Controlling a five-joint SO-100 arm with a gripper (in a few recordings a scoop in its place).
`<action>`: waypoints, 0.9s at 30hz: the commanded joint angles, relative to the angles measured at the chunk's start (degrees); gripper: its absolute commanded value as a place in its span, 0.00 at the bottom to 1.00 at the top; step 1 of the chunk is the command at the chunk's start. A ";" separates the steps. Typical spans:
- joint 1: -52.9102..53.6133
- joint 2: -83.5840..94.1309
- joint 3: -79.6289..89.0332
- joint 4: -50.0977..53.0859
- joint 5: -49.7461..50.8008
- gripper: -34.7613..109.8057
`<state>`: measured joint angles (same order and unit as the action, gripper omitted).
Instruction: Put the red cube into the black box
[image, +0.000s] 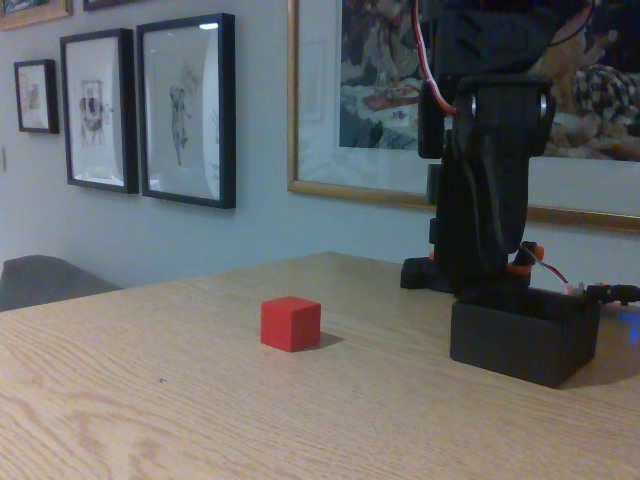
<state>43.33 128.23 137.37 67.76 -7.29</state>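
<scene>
Currently pre-grasp: red cube (291, 323) sits alone on the table (200, 420), well left of the black box (523, 335), gripper (485, 270) hangs over the box, jaw state unreadable; next it likely swings left and descends.

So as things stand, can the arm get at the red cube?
Probably yes. The red cube sits alone on open table, nothing on or against it. The arm stands to its right over the black box; the gripper's state is unclear.
</scene>
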 joint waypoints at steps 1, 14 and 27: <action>-34.72 11.43 5.27 -1.49 -4.13 0.09; -34.01 16.35 7.73 -1.58 -5.71 0.11; -36.04 30.94 18.98 -5.01 -7.03 0.08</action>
<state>7.47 157.15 155.92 61.96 -14.50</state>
